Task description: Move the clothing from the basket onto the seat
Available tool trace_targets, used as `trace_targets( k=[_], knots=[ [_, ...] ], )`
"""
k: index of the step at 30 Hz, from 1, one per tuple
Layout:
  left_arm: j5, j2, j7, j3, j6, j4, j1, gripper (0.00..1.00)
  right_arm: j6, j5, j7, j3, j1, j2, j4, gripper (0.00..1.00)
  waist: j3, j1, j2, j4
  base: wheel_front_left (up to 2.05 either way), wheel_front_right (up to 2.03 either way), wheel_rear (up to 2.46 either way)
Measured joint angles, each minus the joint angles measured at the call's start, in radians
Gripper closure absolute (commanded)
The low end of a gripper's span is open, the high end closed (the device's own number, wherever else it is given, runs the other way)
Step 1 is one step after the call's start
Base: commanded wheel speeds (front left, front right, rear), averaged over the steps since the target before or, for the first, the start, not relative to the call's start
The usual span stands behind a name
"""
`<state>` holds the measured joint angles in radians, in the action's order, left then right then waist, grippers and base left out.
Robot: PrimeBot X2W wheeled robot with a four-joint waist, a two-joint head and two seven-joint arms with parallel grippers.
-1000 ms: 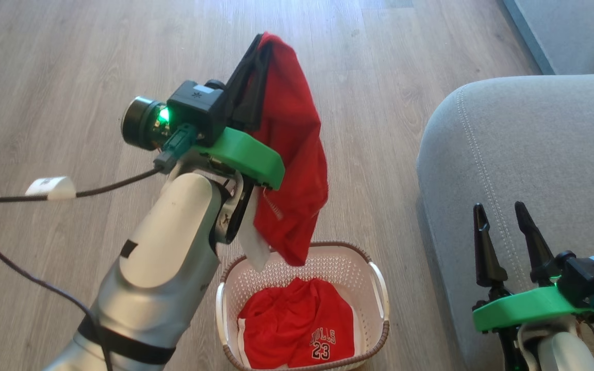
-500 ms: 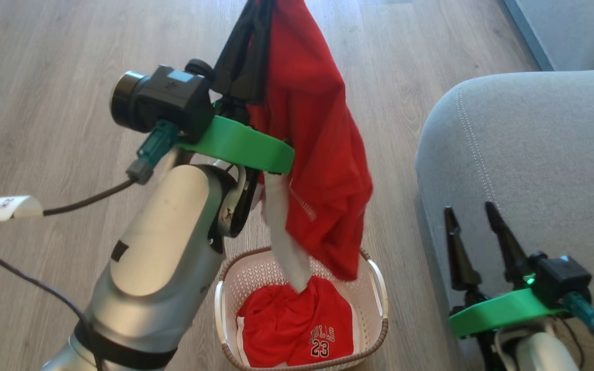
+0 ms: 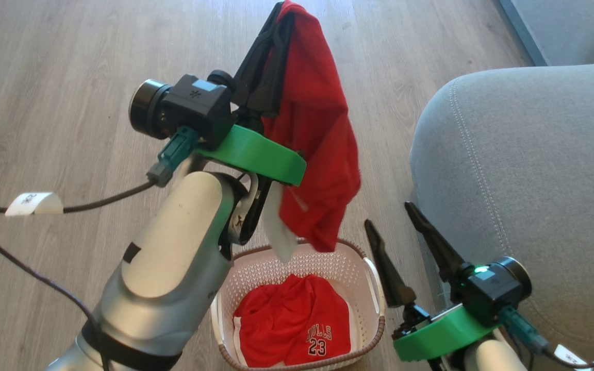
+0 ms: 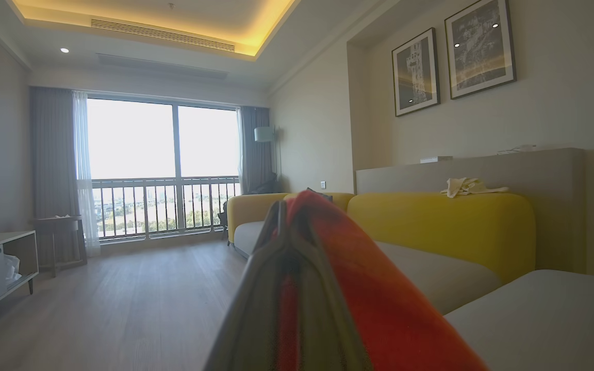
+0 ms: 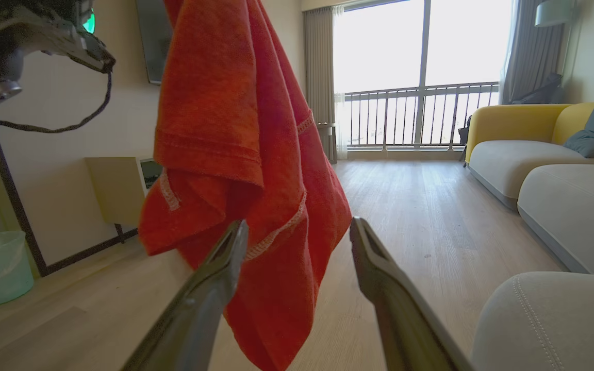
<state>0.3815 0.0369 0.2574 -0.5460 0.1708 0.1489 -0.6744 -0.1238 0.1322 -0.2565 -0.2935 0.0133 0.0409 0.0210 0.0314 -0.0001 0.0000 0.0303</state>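
While pinching a red garment [image 3: 317,134] above the basket [image 3: 338,260] in pressed-together left fingers [image 3: 261,67], swings spread right fingers [image 3: 385,263] near its hem, seemingly readying transfer to the seat [image 3: 524,165]; leaves jersey [image 3: 286,324] in basket.

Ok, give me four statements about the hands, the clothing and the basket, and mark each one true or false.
1. The left hand is shut on a red garment lifted out of the basket. True.
2. The right hand grips the "BULLS 23" jersey. False: its fingers stand open and hold nothing.
3. The jersey lies inside the basket. True.
4. The basket stands on the seat. False: it stands on the wooden floor, beside the seat.
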Motion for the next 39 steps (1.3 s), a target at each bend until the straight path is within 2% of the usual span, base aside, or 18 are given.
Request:
trace_targets(
  k=[5, 14, 28, 39],
  knots=[
    [0.009, 0.000, 0.000, -0.005, 0.000, 0.001, 0.000, 1.00, 0.000, -0.011, 0.000, -0.049, 0.000, 0.003, 0.035, 0.00, 0.003, 0.0000, 0.0000, -0.001, 0.00, 0.00, 0.00],
    [0.023, 0.000, 0.000, -0.042, 0.000, 0.003, 0.000, 1.00, 0.000, -0.007, 0.000, -0.040, -0.007, 0.004, 0.027, 0.00, 0.001, 0.0000, 0.0000, -0.014, 0.00, 0.00, 0.00],
    [0.034, 0.001, 0.000, -0.140, -0.007, -0.013, 0.000, 1.00, 0.000, -0.032, 0.000, -0.094, -0.130, 0.008, -0.156, 0.00, -0.006, 0.0000, 0.0000, -0.029, 0.00, 0.00, 0.00],
    [0.050, 0.002, 0.000, -0.208, -0.009, -0.037, 0.000, 1.00, 0.000, -0.029, 0.000, -0.006, -0.238, 0.012, -0.256, 0.00, -0.016, 0.0000, 0.0000, -0.044, 0.00, 0.00, 0.00]
  ],
)
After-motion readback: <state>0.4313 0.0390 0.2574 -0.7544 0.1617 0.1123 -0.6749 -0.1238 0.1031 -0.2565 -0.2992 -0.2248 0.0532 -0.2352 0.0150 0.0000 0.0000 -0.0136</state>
